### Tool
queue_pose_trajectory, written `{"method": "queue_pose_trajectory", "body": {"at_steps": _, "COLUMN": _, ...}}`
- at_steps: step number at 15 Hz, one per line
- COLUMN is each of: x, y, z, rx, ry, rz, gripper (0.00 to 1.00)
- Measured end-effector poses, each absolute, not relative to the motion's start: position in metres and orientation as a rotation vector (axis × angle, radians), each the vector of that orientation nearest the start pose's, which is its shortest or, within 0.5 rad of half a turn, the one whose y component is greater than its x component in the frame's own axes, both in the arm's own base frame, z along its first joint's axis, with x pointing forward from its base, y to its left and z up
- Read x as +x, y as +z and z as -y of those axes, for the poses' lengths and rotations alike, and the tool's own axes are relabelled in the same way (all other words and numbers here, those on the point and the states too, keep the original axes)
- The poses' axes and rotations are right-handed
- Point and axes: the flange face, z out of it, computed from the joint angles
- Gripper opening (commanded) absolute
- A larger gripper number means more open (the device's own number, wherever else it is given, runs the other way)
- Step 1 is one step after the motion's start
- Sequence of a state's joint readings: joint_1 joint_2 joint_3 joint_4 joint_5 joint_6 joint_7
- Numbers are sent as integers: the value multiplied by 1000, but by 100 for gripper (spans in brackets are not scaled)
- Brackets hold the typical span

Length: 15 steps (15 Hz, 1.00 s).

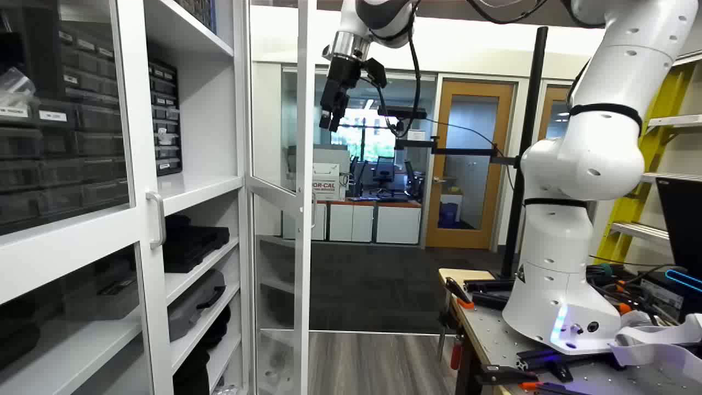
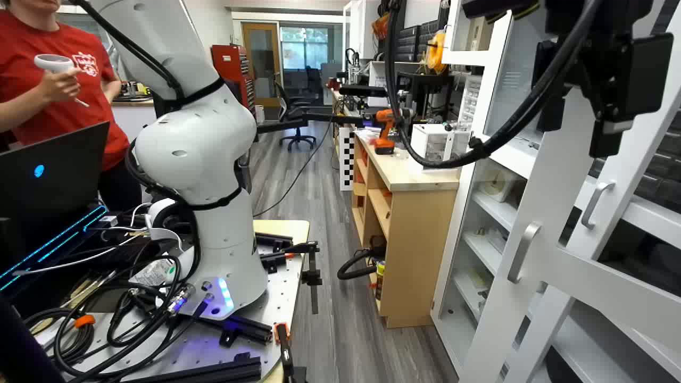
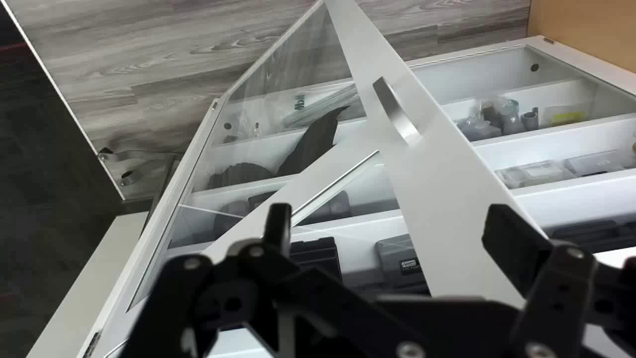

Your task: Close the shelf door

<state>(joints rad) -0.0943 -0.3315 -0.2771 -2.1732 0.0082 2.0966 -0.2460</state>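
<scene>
The hand (image 3: 389,223), jaws apart, hangs near the ajar shelf door (image 3: 343,159); only an exterior view shows a person (image 2: 90,111).

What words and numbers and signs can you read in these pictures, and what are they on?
"OR-CAL": on the white box; the shelf door may hide its first letters, and smaller print below is blurred.
Black drawers: labels too blurred.
Grey case: label too blurred.
Red shirt: print too blurred.
Red tool chest: label too small.
Laptop: glowing blue logo, no readable words.
Other tiny labels: too small.
</scene>
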Motion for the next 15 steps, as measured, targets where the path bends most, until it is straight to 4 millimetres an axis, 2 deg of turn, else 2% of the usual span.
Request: {"method": "queue_pose_trajectory", "body": {"at_steps": 15, "x": 444, "y": 551, "z": 184, "rx": -3096, "ry": -418, "rz": -146, "gripper": 100}}
